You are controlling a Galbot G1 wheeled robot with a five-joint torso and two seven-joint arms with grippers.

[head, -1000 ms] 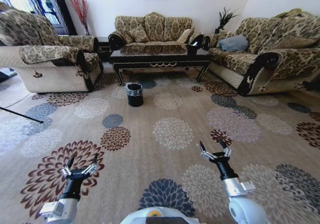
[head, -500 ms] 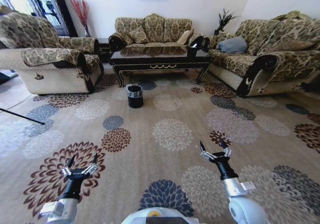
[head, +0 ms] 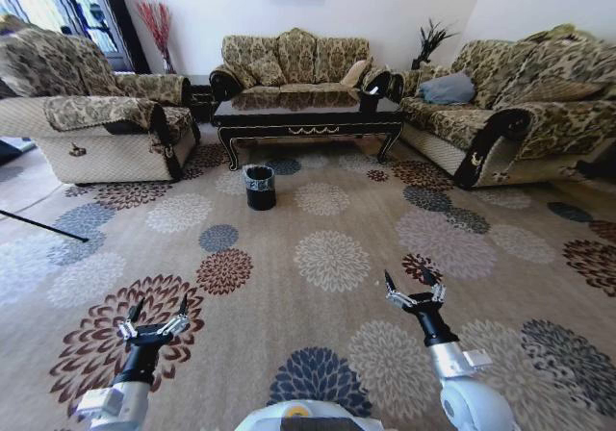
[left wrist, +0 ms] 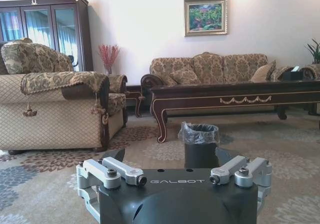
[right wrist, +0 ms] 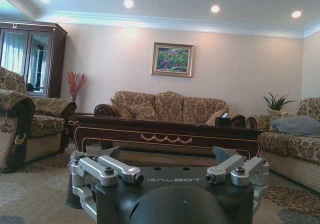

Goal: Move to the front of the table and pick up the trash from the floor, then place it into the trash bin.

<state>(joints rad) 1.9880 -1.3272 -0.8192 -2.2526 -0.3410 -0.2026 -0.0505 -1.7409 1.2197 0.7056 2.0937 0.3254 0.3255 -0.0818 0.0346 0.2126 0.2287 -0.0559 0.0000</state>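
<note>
While both arms hang low over the floor (head: 318, 344) nearest the robot, each holds its fingers spread wide with nothing between them. The left gripper (head: 154, 314) hovers above a large brown and cream flower medallion; the right gripper (head: 414, 285) sits a little farther forward, above a beige medallion and just beside a small dark red one. In the left wrist view the left gripper's (left wrist: 170, 159) two dark tips stand well apart, and the right wrist view shows the right gripper (right wrist: 167, 154) the same way.

Farther out on the carpet stands the trash bin (head: 259, 185), upright, its crinkled clear liner folded over the rim. It sits on the floor near the bench's front left corner, just short of the front rail and apart from the curved leg. The bench (head: 308, 114) lies beyond it, long side toward the robot, gold scroll at the middle of its rail. A small dark box (head: 370, 95) rests near the bench's right end. Sofas flank both ends, and a third sofa (head: 294, 59) stands behind the far edge against the wall.
</note>
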